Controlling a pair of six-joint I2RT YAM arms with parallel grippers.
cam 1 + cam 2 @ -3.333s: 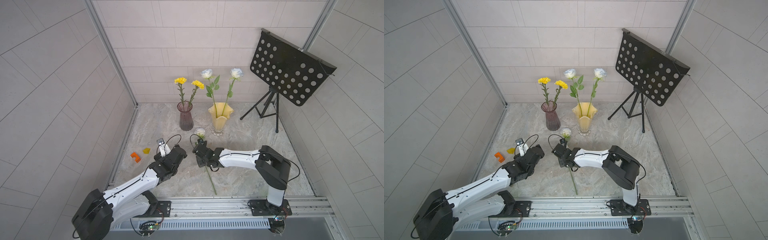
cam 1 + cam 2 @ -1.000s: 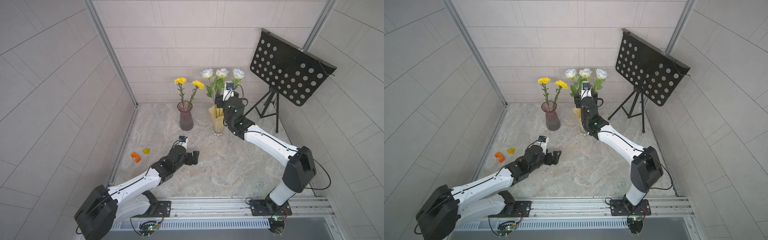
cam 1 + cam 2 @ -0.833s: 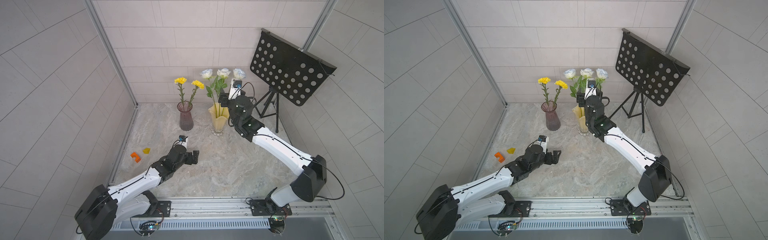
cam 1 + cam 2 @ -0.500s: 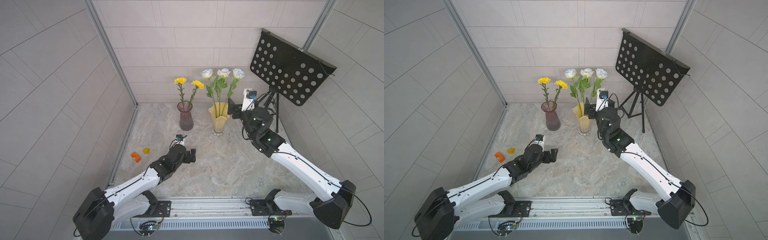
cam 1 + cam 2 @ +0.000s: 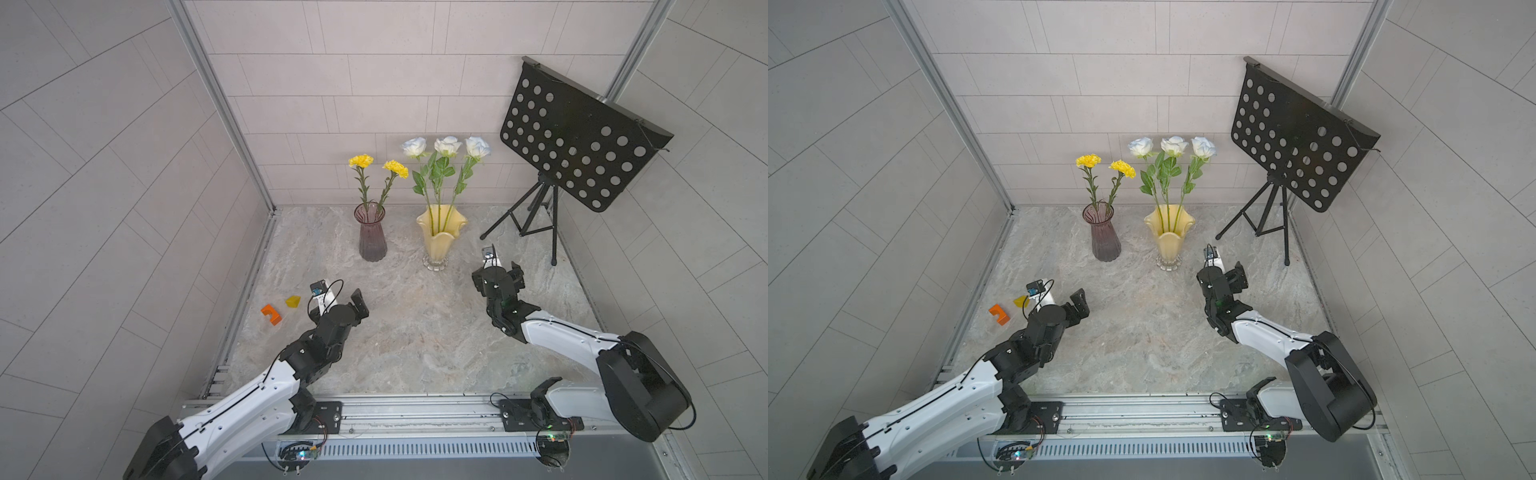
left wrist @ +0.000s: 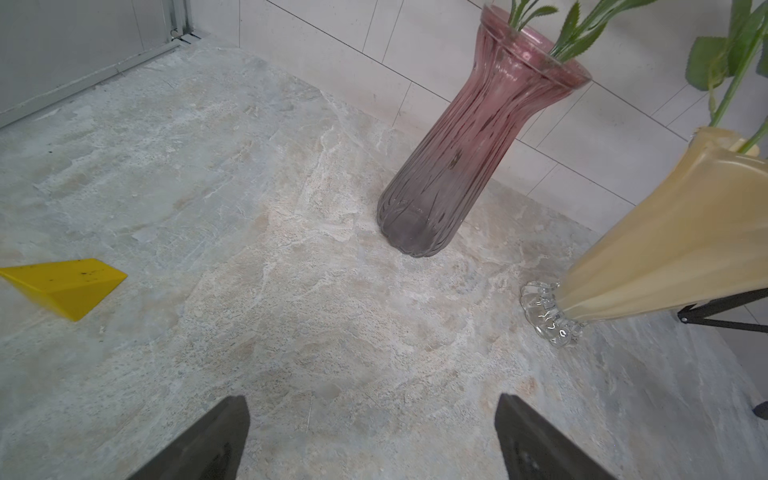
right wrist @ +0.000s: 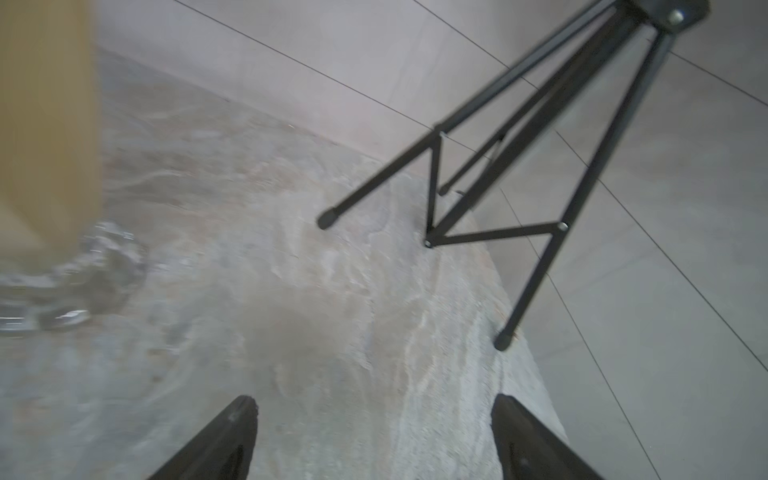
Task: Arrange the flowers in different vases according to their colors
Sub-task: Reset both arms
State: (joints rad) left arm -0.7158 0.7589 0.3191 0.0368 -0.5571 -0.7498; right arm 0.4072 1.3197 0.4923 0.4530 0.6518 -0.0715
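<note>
Two yellow flowers (image 5: 360,161) (image 5: 1089,160) stand in the purple vase (image 5: 372,237) (image 5: 1105,237) (image 6: 465,158) at the back. Beside it, three white flowers (image 5: 448,145) (image 5: 1173,145) stand in the cream-yellow vase (image 5: 440,232) (image 5: 1169,239) (image 6: 673,249). My left gripper (image 5: 353,305) (image 5: 1073,305) (image 6: 372,415) hovers low in front of the purple vase, open and empty. To the right of the cream vase and in front of it, my right gripper (image 5: 497,270) (image 5: 1221,272) (image 7: 374,415) is open with nothing between its fingers.
A black music stand (image 5: 577,162) (image 5: 1300,137) on tripod legs (image 5: 536,224) (image 7: 498,187) fills the back right corner, close behind my right gripper. An orange block (image 5: 271,314) and a yellow block (image 5: 293,301) (image 6: 62,286) lie by the left wall.
My right gripper carried a white flower from the floor to the cream-yellow vase, let it go, opened and drew back down to the right. The left gripper shifted slightly.
</note>
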